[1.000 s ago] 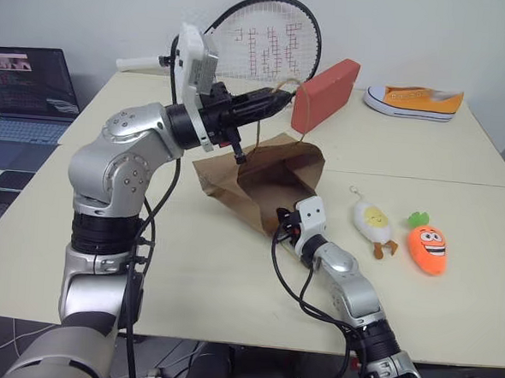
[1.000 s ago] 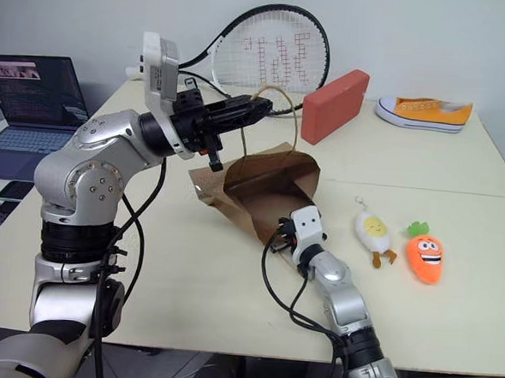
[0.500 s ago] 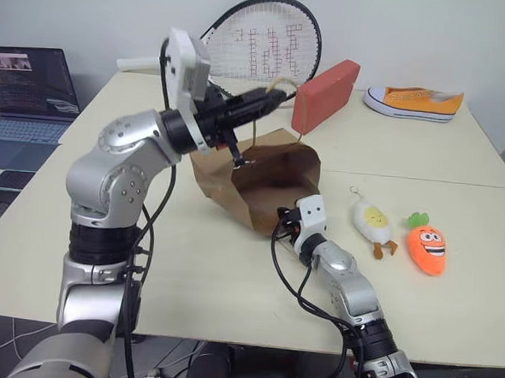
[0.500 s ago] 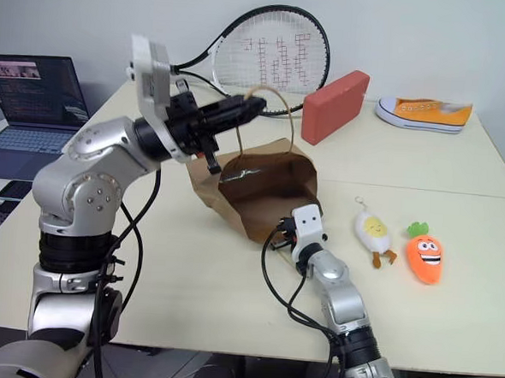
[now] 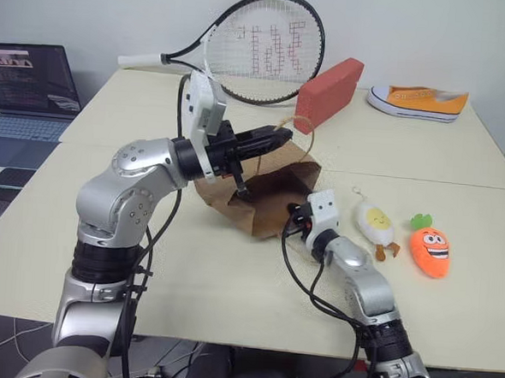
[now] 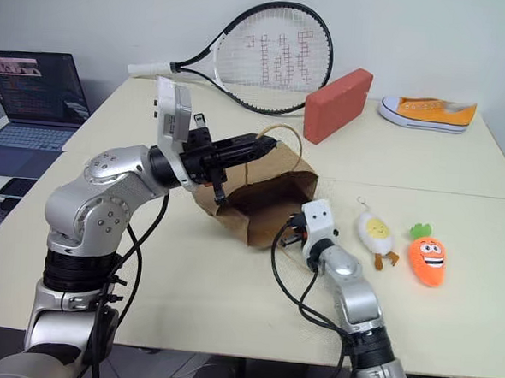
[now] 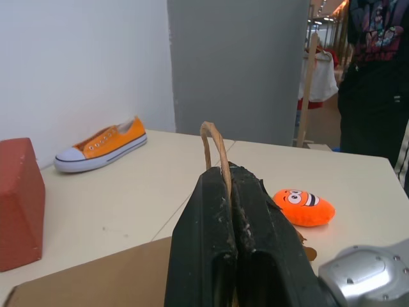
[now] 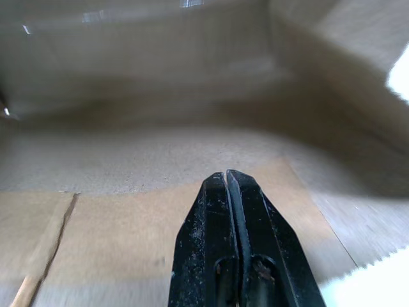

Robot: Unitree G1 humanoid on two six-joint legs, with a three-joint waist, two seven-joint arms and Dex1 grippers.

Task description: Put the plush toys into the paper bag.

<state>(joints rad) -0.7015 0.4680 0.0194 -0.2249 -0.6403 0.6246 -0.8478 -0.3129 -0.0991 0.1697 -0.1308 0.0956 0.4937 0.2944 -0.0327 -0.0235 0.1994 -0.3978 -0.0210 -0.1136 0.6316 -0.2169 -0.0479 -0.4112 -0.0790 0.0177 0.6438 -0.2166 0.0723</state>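
Note:
The brown paper bag (image 5: 274,183) lies on its side on the table, its mouth facing me. My left gripper (image 5: 281,138) hangs just above it, shut on the bag's thin loop handle (image 7: 214,144), which sticks out past the fingertips. At the bag's mouth my right gripper (image 5: 294,217) is shut, its fingers (image 8: 227,192) pointing into the brown inside; nothing shows between them. Both plush toys lie on the table right of the bag: the white egg (image 5: 375,222) nearer to it, the orange carrot (image 5: 429,249) beyond.
A red block (image 5: 329,93), a tennis racket (image 5: 263,46) and an orange-and-white sneaker (image 5: 416,100) lie at the table's back. A laptop (image 5: 23,89) stands on a side table at the left. A person (image 7: 377,83) stands beyond the table's right end.
My left gripper has come down with the handle, and the bag now sits lower and flatter. My right gripper has lifted a little at the bag's mouth. The toys have not moved.

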